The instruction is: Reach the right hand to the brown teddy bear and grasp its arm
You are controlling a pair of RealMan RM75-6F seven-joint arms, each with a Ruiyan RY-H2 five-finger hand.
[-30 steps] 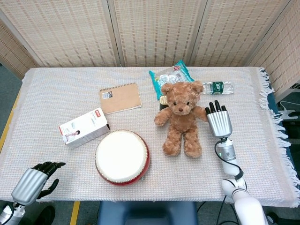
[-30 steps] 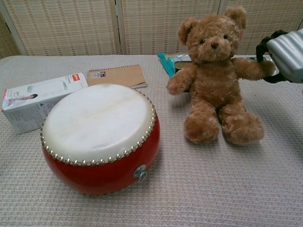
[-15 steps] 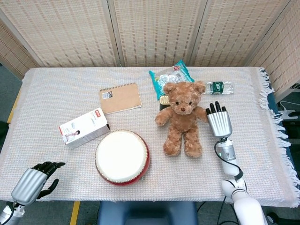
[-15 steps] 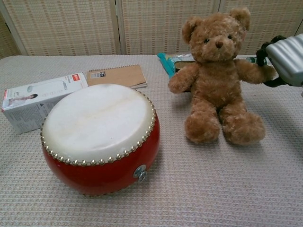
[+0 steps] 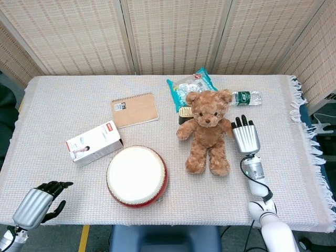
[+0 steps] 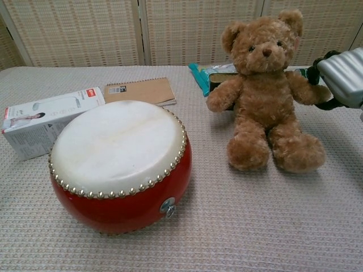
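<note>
The brown teddy bear (image 5: 207, 131) sits upright on the table, right of centre, and is large in the chest view (image 6: 269, 96). My right hand (image 5: 245, 137) is beside the bear on its right, back plate up. In the chest view the right hand (image 6: 340, 76) has its dark fingers curled around the end of the bear's outstretched arm (image 6: 306, 90), gripping it. My left hand (image 5: 39, 202) hangs off the table's near left corner, holding nothing, fingers loosely apart.
A red drum (image 5: 136, 176) with a white skin stands left of the bear. Behind it lie a white box (image 5: 93, 143) and a brown spiral notebook (image 5: 134, 110). A snack bag (image 5: 189, 89) and a water bottle (image 5: 244, 98) lie behind the bear.
The bear has slid a little to the right, toward my right hand, whose fingers stay around its arm. The left hand has not moved.
</note>
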